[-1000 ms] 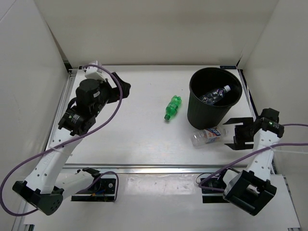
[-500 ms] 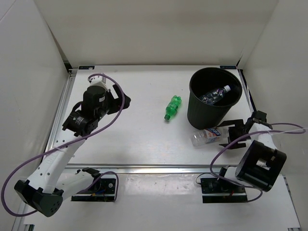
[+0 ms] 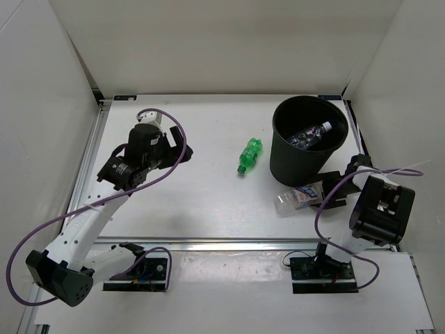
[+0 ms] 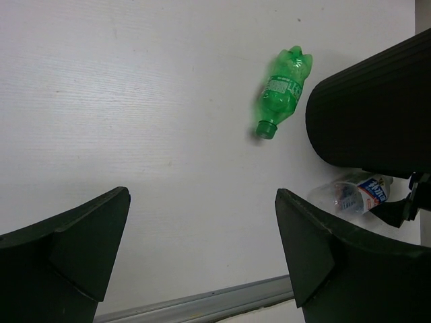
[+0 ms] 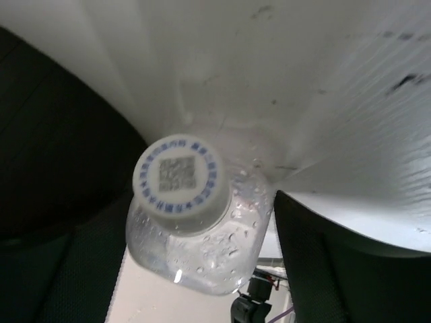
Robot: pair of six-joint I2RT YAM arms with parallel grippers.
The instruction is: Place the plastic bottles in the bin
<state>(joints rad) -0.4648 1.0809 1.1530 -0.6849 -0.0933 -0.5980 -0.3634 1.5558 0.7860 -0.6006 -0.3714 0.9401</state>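
So the right gripper (image 3: 333, 189) is down low on the table (image 3: 195, 202), just beside the foot of the black bin (image 3: 299, 165). Its jaws are spread wide, with the cap end of a labelled bottle (image 3: 299, 197) sitting between them. That one lies on its side on the near side of the bin, tucked so close to the base that it's hard to call whether they touch. In the right wrist view its white cap (image 5: 180, 176), with a printed code on top, fills the gap, and the two fingers (image 5: 337, 269) flank it. One looks clear of the plastic and the other is too close to judge, so it isn't clamped on anything. The left gripper (image 4: 202, 208) hangs above the left-middle part of the table, jaws wide apart too, with nothing in them. Its camera looks down on the green bottle (image 4: 283, 91), which lies on its side out in the open. The cap points toward the near edge, and it's near the bin's left side but apart from it. Inside the bin there's another bottle with a blue-and-white label (image 3: 314, 132) and a white cap. It rests tilted on more clear plastic that's too jumbled to tell apart.
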